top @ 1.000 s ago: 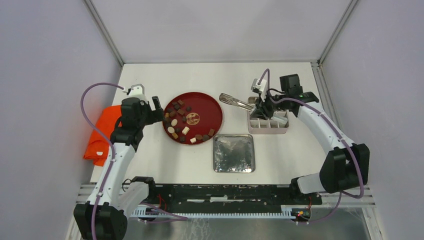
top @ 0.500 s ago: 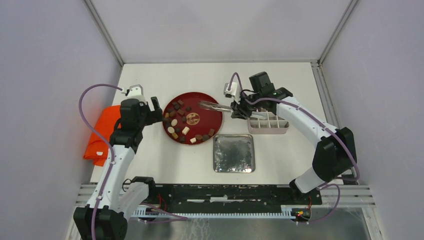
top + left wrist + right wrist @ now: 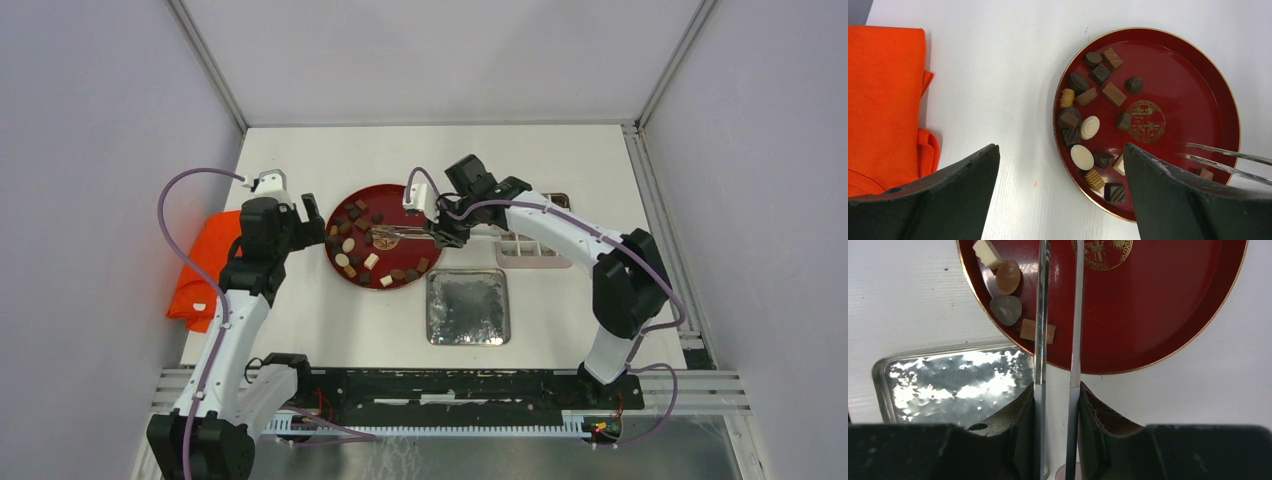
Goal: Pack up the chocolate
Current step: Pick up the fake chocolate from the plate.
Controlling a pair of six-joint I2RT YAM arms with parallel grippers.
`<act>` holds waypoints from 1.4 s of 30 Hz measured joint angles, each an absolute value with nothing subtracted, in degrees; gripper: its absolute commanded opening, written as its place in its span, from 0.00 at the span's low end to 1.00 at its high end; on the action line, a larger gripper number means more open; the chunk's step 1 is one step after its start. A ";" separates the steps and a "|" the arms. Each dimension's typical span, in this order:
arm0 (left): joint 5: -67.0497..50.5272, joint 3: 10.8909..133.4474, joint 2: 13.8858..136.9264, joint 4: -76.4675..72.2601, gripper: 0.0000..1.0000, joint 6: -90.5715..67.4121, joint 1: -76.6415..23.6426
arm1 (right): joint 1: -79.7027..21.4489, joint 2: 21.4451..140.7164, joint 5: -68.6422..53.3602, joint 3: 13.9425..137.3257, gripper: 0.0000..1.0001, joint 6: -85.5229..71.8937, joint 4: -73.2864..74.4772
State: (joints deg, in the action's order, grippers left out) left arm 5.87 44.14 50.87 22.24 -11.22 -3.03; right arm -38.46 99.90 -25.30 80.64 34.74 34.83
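Reaching over the red plate [image 3: 1193, 85], the right tool [image 3: 1057, 426] is clamped on a pair of metal tongs [image 3: 1220, 152], their blades apart with nothing between them. The left tool [image 3: 1060, 170] stands wide apart and empty above the counter [image 3: 998, 50], straddling the plate's left rim. All the chocolate [image 3: 1089, 127] in view lies on the plate, most of it bunched on its left half. Likely risks: the pieces sit close together, so thin blades closing on one could nudge or flick a neighbour off the rim; a smooth rounded piece may squirt out of the pinch; the tongs could twist in the clamp. The right wrist view cuts off the tong tips at its top edge but shows four pieces by the near rim and the steel tray [image 3: 468, 305] just beside the plate. The left wrist view and the top view show the bare tips and the orange cloth [image 3: 883, 100]. Only the top view shows most of the box [image 3: 535, 250], partly behind the right arm.
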 measured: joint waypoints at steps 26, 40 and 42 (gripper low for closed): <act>5.76 44.12 50.87 22.24 0.97 -11.22 -3.03 | -40.91 114.19 -17.69 91.11 0.40 34.06 38.46; 5.69 44.12 50.87 22.24 0.97 -11.22 -3.03 | -41.41 117.01 -17.67 94.06 0.46 33.85 38.87; 5.67 44.12 50.87 22.24 0.97 -11.22 -3.03 | -41.50 117.21 -17.67 94.06 0.46 33.82 39.00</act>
